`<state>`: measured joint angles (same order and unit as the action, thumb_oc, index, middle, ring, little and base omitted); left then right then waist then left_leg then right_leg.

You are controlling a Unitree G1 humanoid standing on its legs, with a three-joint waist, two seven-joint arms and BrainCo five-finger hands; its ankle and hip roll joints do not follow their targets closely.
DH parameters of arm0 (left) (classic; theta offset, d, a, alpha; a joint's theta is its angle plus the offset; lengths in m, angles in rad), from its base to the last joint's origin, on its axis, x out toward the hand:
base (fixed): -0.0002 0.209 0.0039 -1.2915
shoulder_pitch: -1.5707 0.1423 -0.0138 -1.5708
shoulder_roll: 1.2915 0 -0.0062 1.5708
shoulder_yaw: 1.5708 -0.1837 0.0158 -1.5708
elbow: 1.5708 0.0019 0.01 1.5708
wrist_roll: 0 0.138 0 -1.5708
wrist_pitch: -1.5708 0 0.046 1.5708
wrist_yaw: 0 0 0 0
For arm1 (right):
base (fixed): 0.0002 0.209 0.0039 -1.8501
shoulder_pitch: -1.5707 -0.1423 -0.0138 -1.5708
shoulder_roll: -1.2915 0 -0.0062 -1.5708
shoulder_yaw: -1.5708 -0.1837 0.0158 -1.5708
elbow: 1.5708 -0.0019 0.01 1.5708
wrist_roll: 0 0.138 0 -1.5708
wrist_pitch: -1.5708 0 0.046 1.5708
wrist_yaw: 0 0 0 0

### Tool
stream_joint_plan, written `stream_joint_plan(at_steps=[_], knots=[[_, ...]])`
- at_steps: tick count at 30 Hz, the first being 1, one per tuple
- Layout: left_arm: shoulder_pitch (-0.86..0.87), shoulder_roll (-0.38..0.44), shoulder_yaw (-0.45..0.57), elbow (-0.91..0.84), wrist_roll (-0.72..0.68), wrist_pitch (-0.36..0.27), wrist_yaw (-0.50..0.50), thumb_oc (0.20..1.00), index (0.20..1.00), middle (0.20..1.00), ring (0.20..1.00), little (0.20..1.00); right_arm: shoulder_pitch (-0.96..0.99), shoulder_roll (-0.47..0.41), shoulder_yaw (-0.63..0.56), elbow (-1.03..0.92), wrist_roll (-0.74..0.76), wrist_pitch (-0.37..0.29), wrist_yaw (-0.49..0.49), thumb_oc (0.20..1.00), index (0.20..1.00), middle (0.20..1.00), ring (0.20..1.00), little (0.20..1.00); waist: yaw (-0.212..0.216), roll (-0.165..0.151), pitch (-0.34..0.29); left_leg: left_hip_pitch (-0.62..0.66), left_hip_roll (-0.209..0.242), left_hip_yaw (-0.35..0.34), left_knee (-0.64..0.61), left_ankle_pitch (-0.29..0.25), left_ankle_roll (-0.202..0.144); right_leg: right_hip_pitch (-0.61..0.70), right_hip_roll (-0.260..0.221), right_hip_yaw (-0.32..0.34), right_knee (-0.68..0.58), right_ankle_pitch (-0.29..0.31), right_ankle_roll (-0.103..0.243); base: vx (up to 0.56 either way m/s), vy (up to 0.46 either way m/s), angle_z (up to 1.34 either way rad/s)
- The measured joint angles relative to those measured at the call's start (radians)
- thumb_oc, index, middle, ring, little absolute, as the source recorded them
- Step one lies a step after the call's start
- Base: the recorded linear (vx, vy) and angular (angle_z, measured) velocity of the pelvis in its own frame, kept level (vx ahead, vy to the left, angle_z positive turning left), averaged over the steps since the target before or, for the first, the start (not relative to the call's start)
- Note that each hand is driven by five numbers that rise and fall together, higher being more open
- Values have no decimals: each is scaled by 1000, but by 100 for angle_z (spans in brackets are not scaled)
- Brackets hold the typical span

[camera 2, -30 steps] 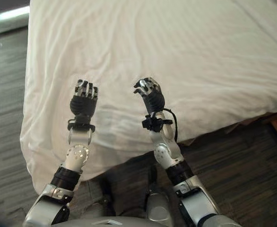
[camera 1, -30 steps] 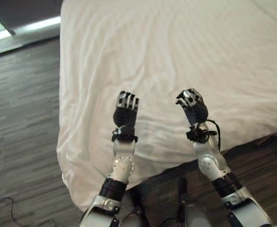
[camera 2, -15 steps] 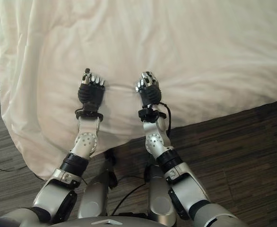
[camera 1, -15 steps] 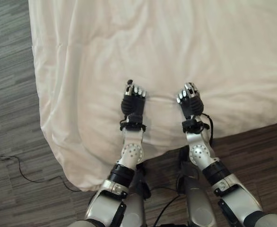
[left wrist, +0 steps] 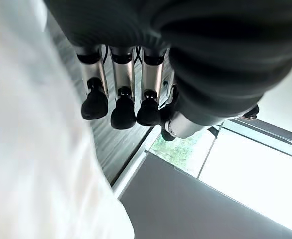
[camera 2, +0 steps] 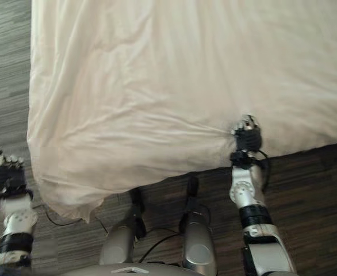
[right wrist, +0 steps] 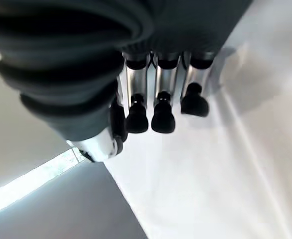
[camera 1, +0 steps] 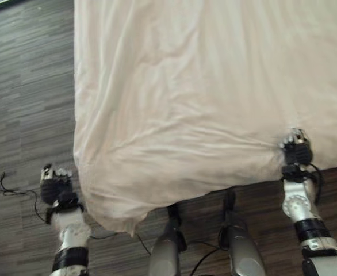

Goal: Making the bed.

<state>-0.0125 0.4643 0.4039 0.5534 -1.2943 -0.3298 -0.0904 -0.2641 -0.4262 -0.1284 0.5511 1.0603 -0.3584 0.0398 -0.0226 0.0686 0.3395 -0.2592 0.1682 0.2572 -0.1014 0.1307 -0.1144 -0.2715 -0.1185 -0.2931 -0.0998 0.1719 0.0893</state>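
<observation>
White duvet (camera 1: 214, 86) spread over the bed, near edge hanging toward the floor, long axis running away from the robot.

Wrinkles fanning across the duvet from a bunched spot at the near edge, right where the right robot hand (camera 1: 296, 150) sits with fingers curled down onto the cloth; whether cloth is actually pinched cannot be told, even from its own wrist view. Drooping near-left corner (camera 1: 118, 221) hanging lowest, just beside the left robot hand (camera 1: 54, 183), which hovers off the bed over the dark wood floor (camera 1: 25, 103), fingers curled loosely on nothing. Left robot hand nearer that corner, cloth lying to its right; probably the next grab.
</observation>
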Motion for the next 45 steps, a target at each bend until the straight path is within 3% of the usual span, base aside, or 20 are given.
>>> stream_joint_plan(at_steps=[7,10,14,18,21,24,26,29,31,32,37,40,42,45], knots=[[148,86,191,85,92,29,-53,200,200,200,200,200,153,-6,-166,134,-3,39,-7,200,200,200,200,200,13,-34,-20,0,-3,-48,0,-3,-1,32,-3,-43,0,-10,5,38,9,18],[168,110,260,84,97,25,-54,200,200,200,200,200,206,6,-188,132,-3,46,-6,200,200,200,200,200,16,-54,-64,-1,-2,-53,0,-3,-1,34,-3,-52,0,-15,4,42,-4,8],[124,163,269,-18,99,24,-53,200,200,200,200,200,216,31,-181,85,-13,49,-1,200,200,200,200,200,24,-79,-108,31,0,-58,0,-4,-3,72,1,-57,0,-28,6,60,12,5],[57,223,211,-145,99,-20,-72,200,200,200,200,200,199,54,-130,-71,-20,44,39,200,200,200,200,200,15,-94,-168,53,1,-55,0,-6,-5,89,0,-49,-4,-34,11,60,11,-4],[-9,219,123,-248,82,-39,-89,200,200,200,200,200,201,96,-71,-325,23,36,129,200,200,200,200,200,-9,-94,-201,72,2,-46,0,-7,-6,101,1,-35,-5,-33,12,46,31,-11],[-98,74,3,-333,41,-75,-91,200,200,200,200,200,197,116,40,-481,89,6,181,200,200,200,200,200,-19,-91,-213,102,-1,-31,0,-9,-8,123,1,-24,-3,-32,12,-5,18,-10],[-100,57,-85,-340,42,-52,-96,200,200,200,200,200,162,124,118,-488,87,18,220,200,200,200,200,200,-29,-98,-222,105,3,-22,0,-10,-9,119,3,-15,-5,-31,12,-20,8,-17],[-141,-147,-210,-386,-1,-56,-102,200,200,200,200,200,136,197,223,-486,105,8,232,200,200,200,200,200,-32,-100,-222,104,1,-11,0,-9,-9,109,2,1,-4,-27,9,-76,-7,-13],[-160,-234,-293,-393,-41,-39,-105,200,200,200,200,200,107,245,301,-477,131,15,234,200,200,200,200,200,-34,-101,-221,84,2,5,0,-7,-6,77,3,12,-4,-24,5,-224,-15,-23],[-230,-345,-354,-390,-109,-66,-103,200,200,200,200,200,30,316,356,-471,172,-12,231,200,200,200,200,200,-30,-99,-206,28,0,11,0,9,5,16,2,26,0,-2,4,-249,-12,-21],[-514,-395,-548,-354,-159,-72,-75,200,200,200,200,200,-258,410,487,-403,217,-38,227,200,200,200,200,200,-31,-101,-43,-89,0,12,6,60,9,-104,2,30,1,49,5,-124,-4,-4],[-590,-392,-543,-325,-159,-75,-64,200,200,200,200,200,-302,406,514,-351,245,-38,224,200,200,200,200,200,-29,-99,43,-110,2,14,6,64,10,-127,5,33,1,56,2,-5,-2,-4],[-589,-388,-528,-323,-157,-82,-62,200,200,200,200,200,-296,392,528,-303,255,-50,226,200,200,200,200,200,-28,-95,67,-121,4,15,3,63,9,-140,5,34,-1,56,1,-33,13,-3],[-621,-374,-505,-323,-152,-97,-62,200,200,200,200,200,-307,344,512,-250,257,-61,210,200,200,200,200,200,-21,-64,114,-182,3,10,6,71,11,-194,6,25,1,65,-9,-49,15,6]])
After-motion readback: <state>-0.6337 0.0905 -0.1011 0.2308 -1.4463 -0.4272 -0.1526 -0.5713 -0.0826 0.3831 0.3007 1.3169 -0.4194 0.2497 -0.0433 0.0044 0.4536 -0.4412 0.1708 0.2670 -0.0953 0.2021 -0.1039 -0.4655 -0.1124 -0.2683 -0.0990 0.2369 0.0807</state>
